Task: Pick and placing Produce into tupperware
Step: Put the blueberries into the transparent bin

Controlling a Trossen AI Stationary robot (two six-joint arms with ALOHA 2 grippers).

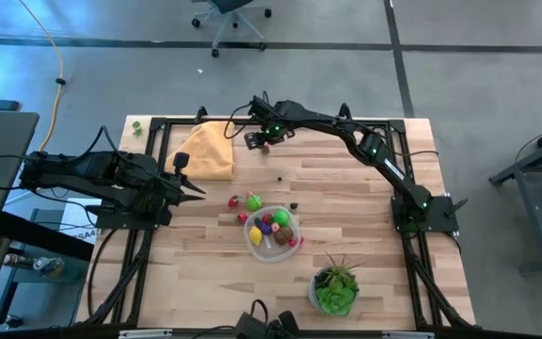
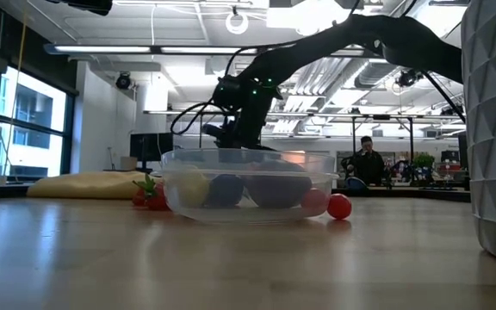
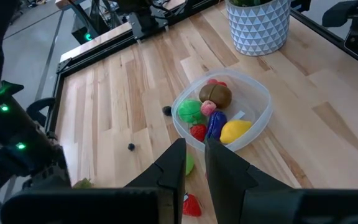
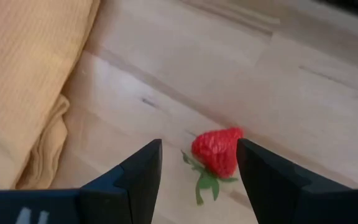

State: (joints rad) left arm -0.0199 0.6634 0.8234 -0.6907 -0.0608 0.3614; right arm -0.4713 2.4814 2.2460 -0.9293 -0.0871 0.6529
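The clear round tupperware (image 1: 273, 233) (image 2: 248, 185) (image 3: 257, 109) sits mid-table with several toy pieces inside. Loose produce lies beside it: a green piece (image 1: 254, 202), red pieces (image 1: 234, 201), and a red ball (image 2: 339, 207). A red strawberry (image 4: 216, 151) (image 1: 265, 147) lies on the wood near the far edge. My right gripper (image 4: 199, 149) (image 1: 263, 139) is open, with one finger on either side of the strawberry, apart from it. My left gripper (image 3: 194, 149) (image 1: 196, 190) waits at the table's left side, with its fingers nearly together and holding nothing.
A folded yellow cloth (image 1: 205, 151) (image 4: 23, 81) lies right next to the strawberry, toward the far left. The white patterned pot with the green plant (image 1: 335, 290) (image 3: 258, 25) stands near the near edge. A black frame borders the table. A person (image 2: 367, 159) sits far behind in the room.
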